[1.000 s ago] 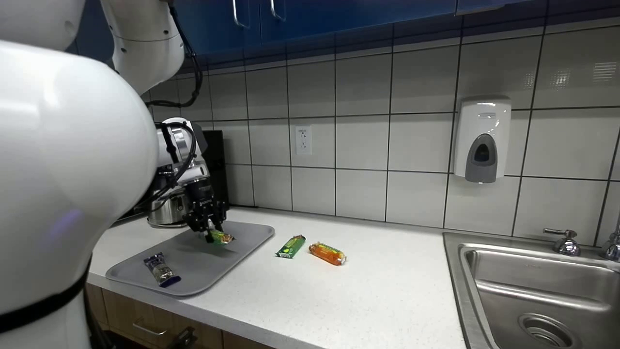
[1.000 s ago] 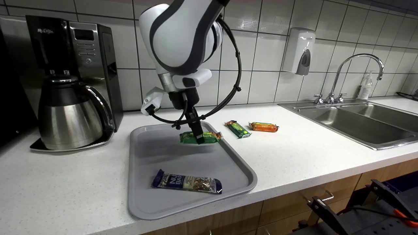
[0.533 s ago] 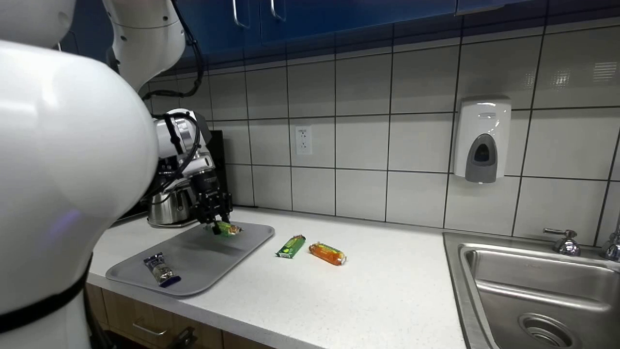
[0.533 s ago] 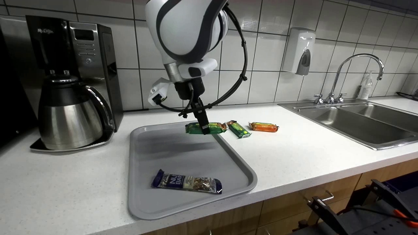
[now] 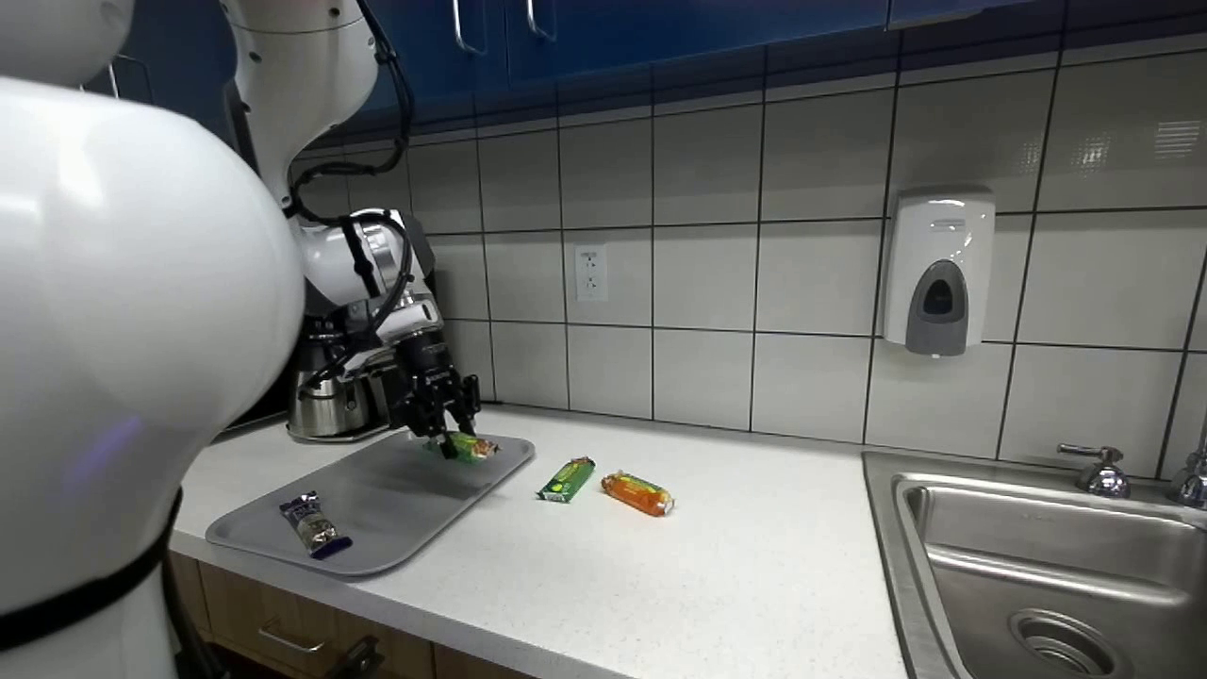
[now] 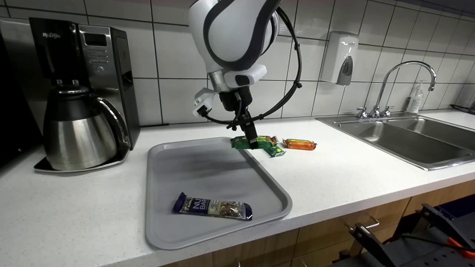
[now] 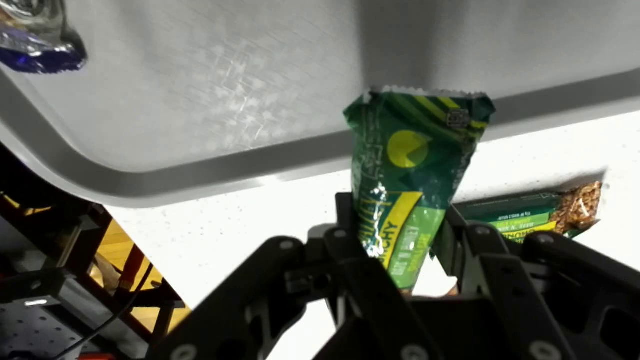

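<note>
Black, jointed and two-fingered, the claw (image 7: 398,215) gripped a shiny green, yellow-lettered granola bar (image 7: 412,150), one finger against each long side, about midway along it. The bar sat squarely between the fingertips, jutting out past both edges of them, its crimped end pointing away from the claw in the wrist view. Both hung above a shallow grey rectangular plastic tray (image 6: 200,178), close to one long edge, with a dark shadow on the surface below. Just past that edge, on a speckled white countertop (image 5: 754,575), lay a second green bar (image 6: 275,152), partly hidden behind the held one in an exterior view. Near it, not touching, lay an orange-wrapped bar (image 5: 638,493). Farther out, a navy-and-silver nut bar (image 6: 212,207) rested flat on the tray. Beyond stood a black-and-steel coffee maker (image 6: 100,78) at one side and a stainless-steel sink (image 5: 1047,528) at the other
</note>
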You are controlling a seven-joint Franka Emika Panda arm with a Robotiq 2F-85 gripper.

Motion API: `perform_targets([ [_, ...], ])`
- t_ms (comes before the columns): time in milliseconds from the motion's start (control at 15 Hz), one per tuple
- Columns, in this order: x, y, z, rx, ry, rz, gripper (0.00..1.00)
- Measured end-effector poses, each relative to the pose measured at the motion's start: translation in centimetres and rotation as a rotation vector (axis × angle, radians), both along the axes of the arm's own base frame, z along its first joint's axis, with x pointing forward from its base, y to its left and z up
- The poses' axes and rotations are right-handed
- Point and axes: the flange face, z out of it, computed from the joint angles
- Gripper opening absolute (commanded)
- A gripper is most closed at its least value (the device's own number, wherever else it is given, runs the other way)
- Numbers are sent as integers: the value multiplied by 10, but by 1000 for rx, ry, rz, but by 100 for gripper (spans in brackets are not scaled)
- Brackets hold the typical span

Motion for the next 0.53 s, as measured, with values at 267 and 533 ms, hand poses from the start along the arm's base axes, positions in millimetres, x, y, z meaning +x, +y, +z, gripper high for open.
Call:
perform_targets([
  [267,-2,-31,-2,-23,10,-33,14],
  [533,-5,-62,-4,-44,23,-66,14],
])
